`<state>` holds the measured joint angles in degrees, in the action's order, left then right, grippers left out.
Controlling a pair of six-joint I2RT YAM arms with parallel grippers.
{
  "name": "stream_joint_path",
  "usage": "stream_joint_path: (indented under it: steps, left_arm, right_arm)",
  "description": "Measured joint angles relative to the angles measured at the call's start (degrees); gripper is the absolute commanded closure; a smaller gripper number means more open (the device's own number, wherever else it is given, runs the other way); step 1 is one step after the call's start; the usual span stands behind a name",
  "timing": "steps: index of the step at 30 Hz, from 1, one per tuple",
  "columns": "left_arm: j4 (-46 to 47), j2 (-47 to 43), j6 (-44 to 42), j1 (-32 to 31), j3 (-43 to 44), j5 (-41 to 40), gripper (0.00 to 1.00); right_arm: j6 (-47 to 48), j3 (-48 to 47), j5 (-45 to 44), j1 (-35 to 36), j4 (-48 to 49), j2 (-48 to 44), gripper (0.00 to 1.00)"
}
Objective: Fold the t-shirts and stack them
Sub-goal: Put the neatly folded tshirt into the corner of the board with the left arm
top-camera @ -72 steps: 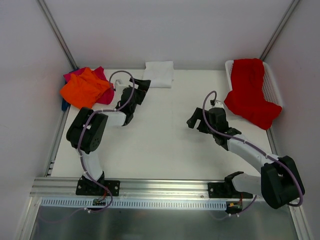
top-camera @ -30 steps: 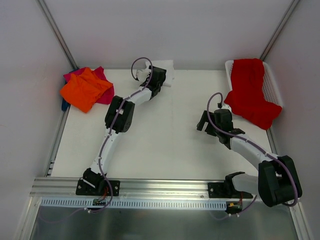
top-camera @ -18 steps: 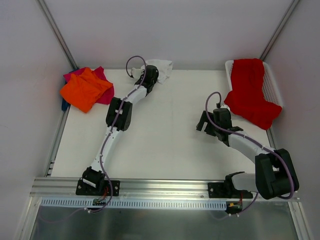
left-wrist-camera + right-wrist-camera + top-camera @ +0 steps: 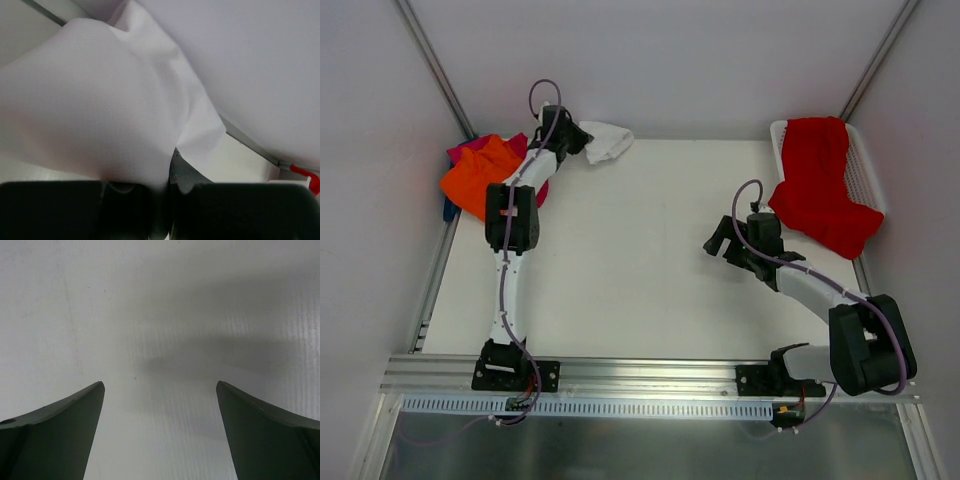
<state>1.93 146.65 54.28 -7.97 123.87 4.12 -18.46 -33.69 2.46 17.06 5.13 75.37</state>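
Left end effector clenched on white t-shirt — likely stacking step; next, lower it onto orange t-shirt. Right end effector released, idle.

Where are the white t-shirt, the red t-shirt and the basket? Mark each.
white t-shirt (image 4: 608,141), top view, bunched middle.
red t-shirt (image 4: 818,185), top view, its middle.
basket (image 4: 866,172), top view, bare mesh wall.

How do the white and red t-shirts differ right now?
The white t-shirt is bunched small and clamped in the left pincer at the table's far edge, left side. The red t-shirt lies spread over the basket at far right, with no pincer on it. Both are plain cloth.
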Motion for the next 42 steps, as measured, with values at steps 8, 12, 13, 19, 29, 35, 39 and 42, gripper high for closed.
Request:
stream_joint_path:
  steps: [8, 12, 13, 19, 29, 35, 39, 42]
  left_arm:
    - [-7.6, -15.6, -15.6, 7.7, -6.0, 9.8, 1.0]
    - [-10.3, -21.2, -20.1, 10.4, -9.9, 11.8, 1.0]
    - [-10.5, -22.2, -20.8, 10.8, -11.2, 11.9, 1.0]
    - [-13.5, -29.0, -23.8, 13.5, -22.1, 11.8, 1.0]
    - [-15.2, -41.4, -25.9, 20.7, -33.6, 12.1, 1.0]
    - [-15.2, -44.9, -27.4, 26.1, -35.4, 12.5, 1.0]
    - [-15.3, -45.1, -28.1, 28.0, -35.7, 13.9, 1.0]
    - [-15.6, -45.1, -28.5, 28.9, -35.9, 15.3, 1.0]
  right_arm:
    - [-1.8, 2.2, 2.4, 0.0, 2.2, -5.3, 0.01]
    - [-2.5, 3.1, 3.3, 0.0, 2.9, -6.4, 0.01]
    - [-2.6, 3.3, 3.5, 0.0, 3.1, -6.5, 0.01]
    - [-3.0, 4.1, 4.3, 0.0, 3.3, -7.3, 0.01]
    - [-3.4, 4.5, 5.4, 0.0, 3.7, -7.3, 0.01]
    - [-3.4, 4.5, 5.8, 0.0, 3.8, -7.1, 0.01]
    - [-3.4, 4.5, 5.9, 0.0, 4.1, -7.0, 0.01]
    - [-3.4, 4.5, 5.9, 0.0, 4.5, -6.8, 0.01]
